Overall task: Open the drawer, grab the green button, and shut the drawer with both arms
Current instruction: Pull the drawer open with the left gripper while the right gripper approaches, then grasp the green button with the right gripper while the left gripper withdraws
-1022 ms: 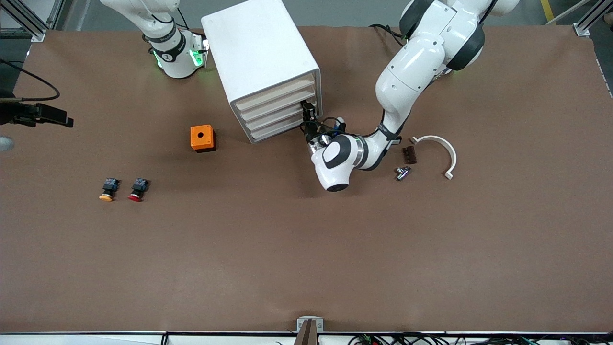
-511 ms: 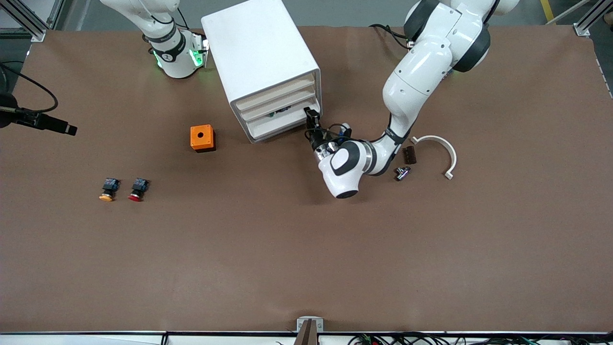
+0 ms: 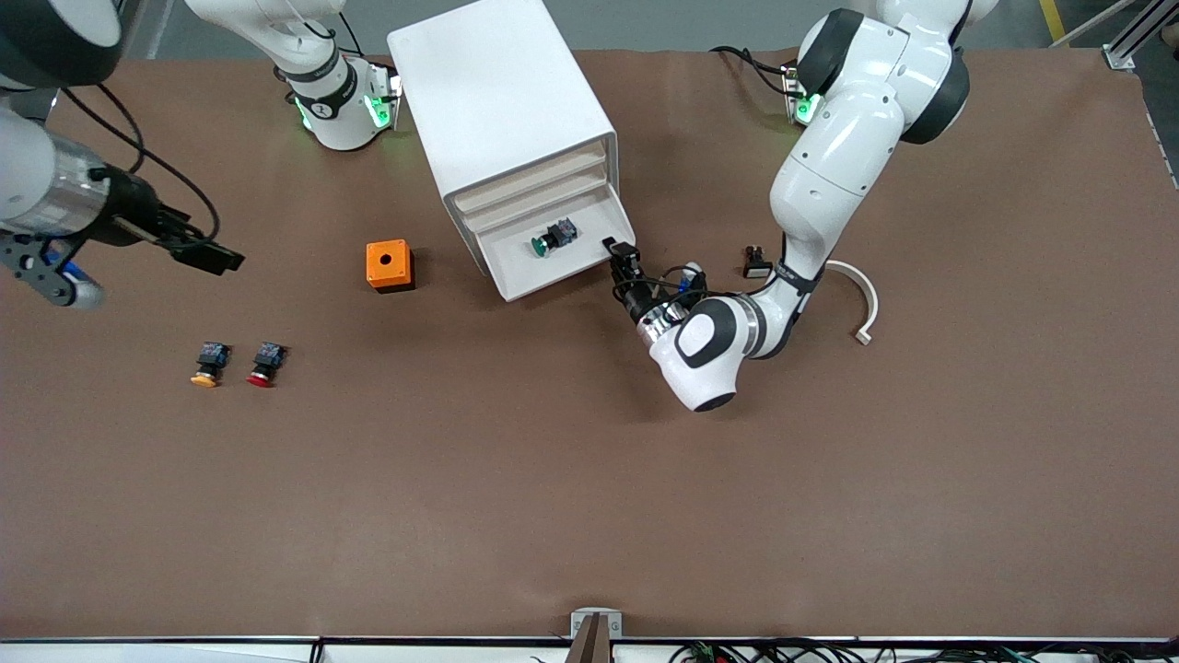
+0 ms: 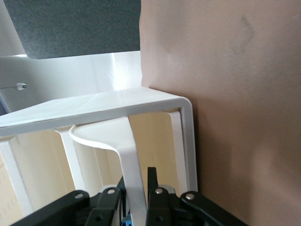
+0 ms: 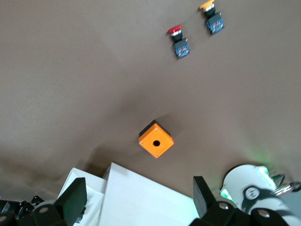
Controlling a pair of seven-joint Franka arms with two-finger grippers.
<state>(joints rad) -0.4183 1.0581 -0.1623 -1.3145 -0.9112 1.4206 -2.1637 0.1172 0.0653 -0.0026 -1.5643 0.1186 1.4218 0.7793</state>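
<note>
The drawer [image 3: 551, 277] stands pulled out of the white cabinet [image 3: 497, 101] toward the front camera. The button [image 3: 551, 238], green-capped, lies on its side on the drawer's floor. My left gripper [image 3: 624, 261] is shut on the drawer's front wall at the corner toward the left arm's end. In the left wrist view the left gripper [image 4: 136, 186] has its black fingers [image 4: 153, 183] pinching that white wall [image 4: 131, 155]. My right gripper [image 3: 210, 256] hangs open and holding nothing over the table toward the right arm's end. In its wrist view the right gripper [image 5: 138, 197] has the cabinet's top [image 5: 141, 197] below it.
An orange box [image 3: 389, 265] with a round hole sits beside the cabinet. A yellow-capped button [image 3: 207, 364] and a red-capped one [image 3: 265, 363] lie nearer the front camera. A white curved clip [image 3: 861, 295] and a small dark part [image 3: 757, 263] lie toward the left arm's end.
The left gripper drew the drawer out toward the front camera, uncovering the green button. The right arm swung in over the table from its end.
</note>
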